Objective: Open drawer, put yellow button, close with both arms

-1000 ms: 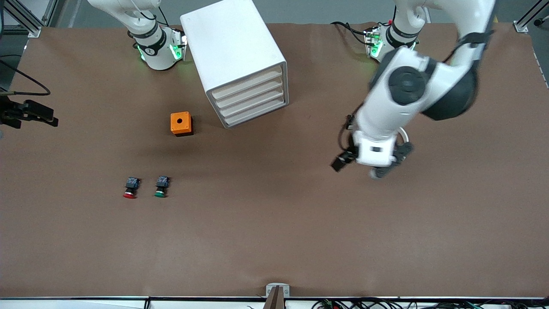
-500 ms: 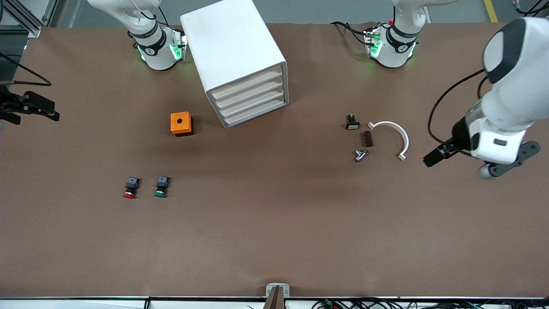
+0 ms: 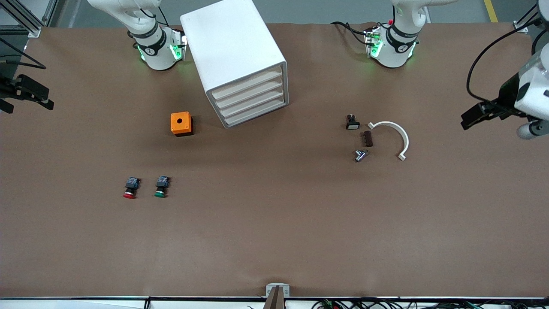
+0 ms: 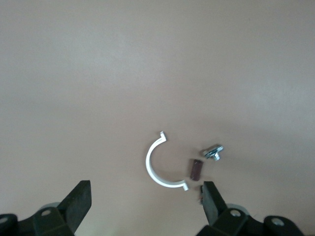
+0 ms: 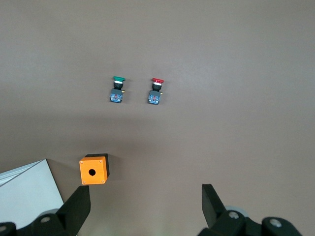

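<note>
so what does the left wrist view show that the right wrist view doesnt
Only the left wrist view: a white curved clip, a small brown block and a small metal fitting, lying close together on the table, seen between the open jaws of the left gripper.

Only the right wrist view: the green-capped button and the red-capped button side by side, the yellow button with a round hole, a corner of the white cabinet, and the open right gripper.

Both: bare brown table surface.
</note>
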Controlling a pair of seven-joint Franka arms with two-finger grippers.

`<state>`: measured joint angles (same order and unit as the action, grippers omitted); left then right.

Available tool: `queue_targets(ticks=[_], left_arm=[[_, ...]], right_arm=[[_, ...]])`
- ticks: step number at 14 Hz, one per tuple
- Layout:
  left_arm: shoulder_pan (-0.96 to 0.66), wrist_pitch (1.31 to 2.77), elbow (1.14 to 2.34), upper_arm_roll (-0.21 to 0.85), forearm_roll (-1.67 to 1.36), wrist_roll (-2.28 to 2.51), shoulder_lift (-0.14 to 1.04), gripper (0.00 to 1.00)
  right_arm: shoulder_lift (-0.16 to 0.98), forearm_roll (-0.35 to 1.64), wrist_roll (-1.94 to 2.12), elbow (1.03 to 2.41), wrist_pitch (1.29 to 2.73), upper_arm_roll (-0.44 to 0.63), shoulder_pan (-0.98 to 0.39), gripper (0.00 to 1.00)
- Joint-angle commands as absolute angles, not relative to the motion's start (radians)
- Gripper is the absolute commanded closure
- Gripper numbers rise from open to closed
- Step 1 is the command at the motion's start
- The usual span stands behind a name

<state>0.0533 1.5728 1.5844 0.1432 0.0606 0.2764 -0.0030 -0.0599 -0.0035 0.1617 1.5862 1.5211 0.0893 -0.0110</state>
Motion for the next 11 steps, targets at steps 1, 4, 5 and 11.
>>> queue_targets(ticks=[1, 4, 5, 11], left_arm=[[0.015, 1.574, 1.681, 0.085, 0.048, 0.155, -0.109, 0.0], [-0.008, 1.542, 1.721, 0.052, 0.003, 0.109, -0.167, 0.0], [-0.023, 1.533, 1.726, 0.051, 0.003, 0.109, -0.176, 0.0], [-0.086, 1.531, 1.726, 0.026, 0.003, 0.11, -0.181, 0.0]], right_arm=[[-0.121, -0.003, 0.17, 1.672, 1.557, 0.091, -0.003, 0.0], [-0.127, -0.011, 0.172, 1.681, 1.559, 0.089, -0.003, 0.0], [-0.133, -0.012, 0.172, 1.689, 1.56, 0.089, -0.003, 0.0], [-0.164, -0.011, 0.17, 1.738, 1.583, 0.091, 0.008, 0.0]])
